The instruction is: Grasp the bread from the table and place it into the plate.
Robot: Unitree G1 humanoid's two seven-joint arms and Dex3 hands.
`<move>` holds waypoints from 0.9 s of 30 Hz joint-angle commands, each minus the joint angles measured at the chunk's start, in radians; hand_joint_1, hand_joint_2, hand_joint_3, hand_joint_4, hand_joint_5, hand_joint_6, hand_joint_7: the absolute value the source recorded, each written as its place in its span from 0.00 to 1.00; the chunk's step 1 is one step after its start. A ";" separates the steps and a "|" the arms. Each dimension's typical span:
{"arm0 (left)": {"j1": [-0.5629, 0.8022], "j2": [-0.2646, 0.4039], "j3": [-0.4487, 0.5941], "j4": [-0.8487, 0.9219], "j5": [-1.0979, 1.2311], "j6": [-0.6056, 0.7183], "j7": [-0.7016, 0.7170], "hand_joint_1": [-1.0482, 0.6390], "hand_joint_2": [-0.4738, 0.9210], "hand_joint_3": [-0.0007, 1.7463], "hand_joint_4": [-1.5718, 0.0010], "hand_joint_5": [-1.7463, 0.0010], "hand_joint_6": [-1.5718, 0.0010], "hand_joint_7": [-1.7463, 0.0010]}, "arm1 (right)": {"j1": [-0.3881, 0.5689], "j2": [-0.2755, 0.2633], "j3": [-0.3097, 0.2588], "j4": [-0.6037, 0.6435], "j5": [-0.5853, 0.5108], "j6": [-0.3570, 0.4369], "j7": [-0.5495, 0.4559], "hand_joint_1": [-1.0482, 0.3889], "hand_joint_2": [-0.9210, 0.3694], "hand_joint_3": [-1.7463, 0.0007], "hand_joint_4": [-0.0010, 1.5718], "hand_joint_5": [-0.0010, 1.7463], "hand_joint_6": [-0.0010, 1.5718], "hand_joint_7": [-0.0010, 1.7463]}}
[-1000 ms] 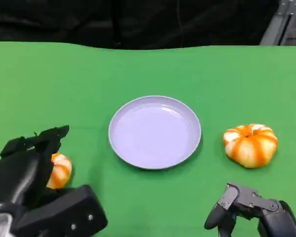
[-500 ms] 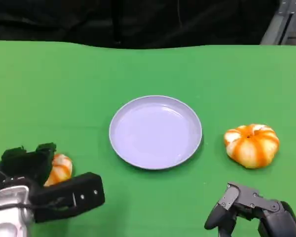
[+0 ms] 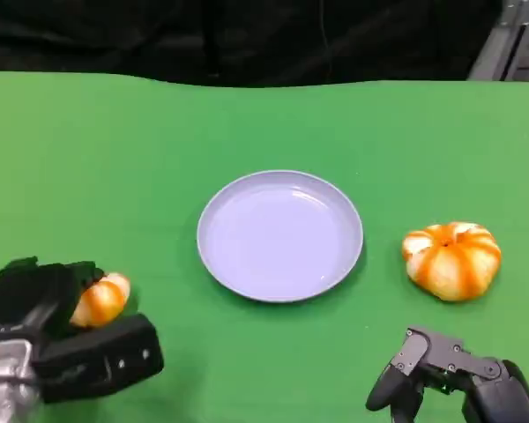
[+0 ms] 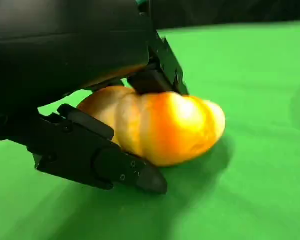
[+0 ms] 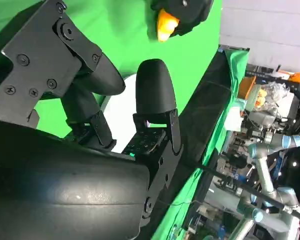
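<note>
A small orange-and-white bread [image 3: 103, 298] [image 4: 165, 127] lies at the near left of the green table. My left hand [image 3: 48, 330] [image 4: 65, 50] grips it, with fingers over its top and a thumb under its front. The pale lilac plate [image 3: 280, 236] sits at the table's middle, with nothing in it. A larger pumpkin-shaped bread [image 3: 451, 258] rests to the right of the plate. My right hand [image 3: 450, 374] [image 5: 90, 100] hovers near the front edge at the right, fingers apart, holding nothing. The right wrist view catches the small bread [image 5: 166, 24] in the left hand far off.
The green cloth runs back to a dark backdrop [image 3: 247, 35]. Open cloth lies between the small bread and the plate. A metal stand [image 3: 502, 35] rises at the far right corner.
My left hand has dropped lower and wrapped around the small bread, its thumb swinging in under it. The plate, the large bread and the right hand have stayed put.
</note>
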 commanded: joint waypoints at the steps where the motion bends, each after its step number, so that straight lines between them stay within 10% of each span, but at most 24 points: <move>1: 0.012 0.008 -0.020 0.056 0.016 -0.078 0.206 0.51 0.64 0.60 0.39 0.00 0.50 0.03 | 0.002 -0.006 -0.009 -0.005 0.005 -0.006 -0.003 0.70 0.56 0.08 0.50 1.00 0.51 0.81; 8: -0.022 -0.010 -0.041 0.080 0.040 -0.212 0.532 0.51 0.56 0.74 0.36 0.00 0.49 0.00 | 0.008 -0.002 -0.004 -0.011 0.004 0.005 -0.003 0.69 0.56 0.09 0.50 1.00 0.51 0.81; 27: -0.308 -0.219 -0.138 0.121 0.050 -0.237 0.512 0.54 0.41 0.88 0.32 0.00 0.45 0.00 | 0.022 -0.008 0.004 -0.001 0.007 -0.024 -0.003 0.70 0.55 0.09 0.50 1.00 0.51 0.81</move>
